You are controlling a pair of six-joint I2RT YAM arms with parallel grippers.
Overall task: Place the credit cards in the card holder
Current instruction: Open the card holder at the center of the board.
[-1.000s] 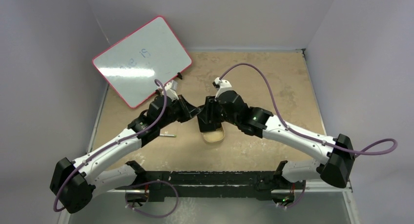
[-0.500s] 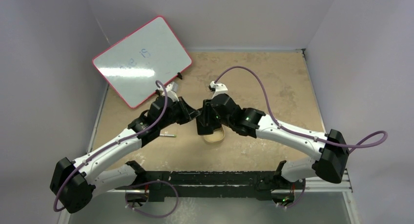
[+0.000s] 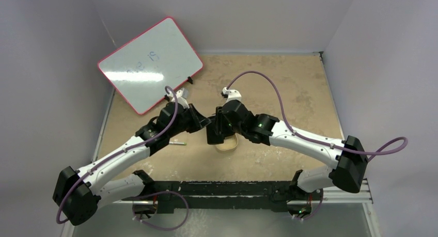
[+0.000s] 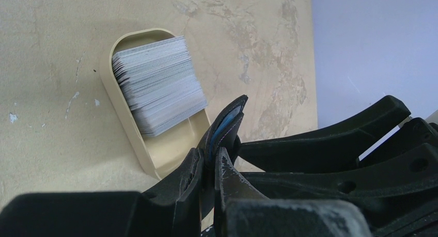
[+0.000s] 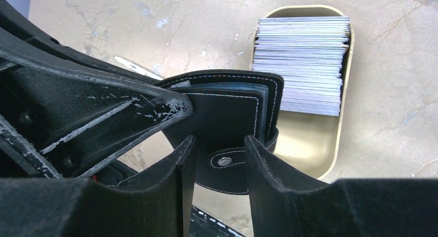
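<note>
Left claw (image 4: 210,157): recorded as pressed together on the card holder (image 4: 227,123). It was pinched by one edge, so that the black cover stood on edge, with the bluish lining just seen in the slit.

Right claw (image 5: 219,142): the fingers were found spread, one to each side of the snap tab (image 5: 224,161). A gap was seen beside the tab, so no grip was judged to have been made. Whether the snap was fastened could not be told.

The holder was held in the air between the two claws, over the near end of the tan tin (image 5: 310,141). The credit cards (image 5: 304,61) were seen stacked on a slant in the far end of that tin, which was set on the desk (image 5: 103,25). No card was seen in the holder. A silver pen (image 5: 135,67) was noted on the desk, apart from the tin.

Risks judged from here:
- The holder was gripped by a narrow edge only. If the tab were pulled hard, the holder could be dragged out of the left pinch.
- If the holder were dropped, it would be expected to land on the tin, and the slanted stack could be knocked over or spilled.
- If the right claw were closed on tab and cover together, the holder would be kept shut rather than opened.
- The two claws were crowded close together, so a small misalignment could cause fingers to be struck against each other.
- The cards were thin and tightly packed, so several could be taken at once.
</note>
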